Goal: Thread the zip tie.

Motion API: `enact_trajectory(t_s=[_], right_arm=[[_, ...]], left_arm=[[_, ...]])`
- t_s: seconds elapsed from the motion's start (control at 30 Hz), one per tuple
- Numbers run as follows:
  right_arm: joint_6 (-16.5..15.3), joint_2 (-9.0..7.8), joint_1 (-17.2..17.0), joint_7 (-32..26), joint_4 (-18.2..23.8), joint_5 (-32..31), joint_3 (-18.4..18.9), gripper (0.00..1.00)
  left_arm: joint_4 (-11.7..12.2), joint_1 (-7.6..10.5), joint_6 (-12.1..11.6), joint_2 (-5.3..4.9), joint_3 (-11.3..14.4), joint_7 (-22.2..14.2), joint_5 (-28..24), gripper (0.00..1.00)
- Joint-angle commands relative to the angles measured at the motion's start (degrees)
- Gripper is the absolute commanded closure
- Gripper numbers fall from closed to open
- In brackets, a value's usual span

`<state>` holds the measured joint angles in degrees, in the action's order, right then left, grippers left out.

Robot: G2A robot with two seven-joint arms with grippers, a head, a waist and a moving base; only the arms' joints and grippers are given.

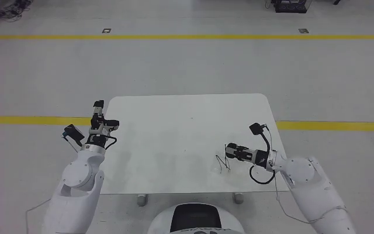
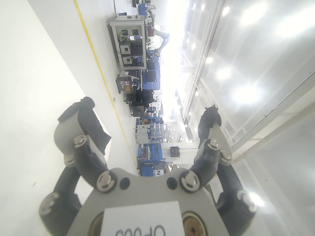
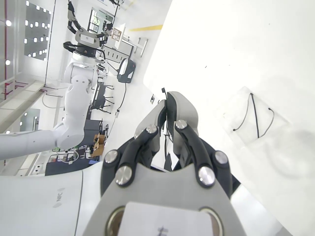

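Black zip tie (image 3: 163, 90) clenched in right gripper (image 3: 167, 99) jaws, left gripper (image 2: 147, 106) jaws released; could twist or slip from thin pinch.

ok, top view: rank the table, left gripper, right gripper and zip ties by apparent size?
1. table, by far the largest
2. left gripper and right gripper: look alike, and their height above the table may differ, so not ranked
3. zip ties: thin black strands, smallest

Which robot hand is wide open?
The left gripper: its fingers stand apart, holding nothing. The right gripper is pinched shut on a black zip tie.
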<state>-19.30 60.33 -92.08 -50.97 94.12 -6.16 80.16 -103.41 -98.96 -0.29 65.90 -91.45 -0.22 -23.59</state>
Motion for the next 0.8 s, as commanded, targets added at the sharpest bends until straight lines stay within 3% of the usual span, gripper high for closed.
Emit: enact_trajectory(t_s=[0.0,0.17,0.33,0.4,0.67,0.77], right_arm=[[-0.2,0.11,-0.2,1.9,-1.4,3.6,0.3,1.00],[-0.2,0.42,0.9,3.8,-5.6,12.9,0.8,1.00],[0.4,0.72,2.6,3.2,-9.7,19.5,0.3,1.00],[0.3,0.75,3.0,2.9,-10.5,20.5,0.2,1.00],[0.3,0.75,3.0,2.9,-10.5,20.5,0.2,1.00],[1.3,0.95,3.4,3.9,-11.2,22.0,-0.4,1.00]], left_arm=[[-1.2,0.07,-1.4,-0.08,0.8,-1.1,4.3,0.00],[-3.9,-1.15,-5.6,-0.31,4.4,-3.3,19.1,0.00],[-4.7,-2.02,-7.9,-0.30,8.8,-3.2,31.8,0.00],[-3.9,-1.98,-7.7,-0.04,10.3,-1.4,32.8,0.00],[-4.0,-1.76,-7.9,-0.08,10.4,-1.8,33.6,0.00],[-5.0,-0.86,-10.3,-0.11,12.1,-3.6,37.3,0.00]])
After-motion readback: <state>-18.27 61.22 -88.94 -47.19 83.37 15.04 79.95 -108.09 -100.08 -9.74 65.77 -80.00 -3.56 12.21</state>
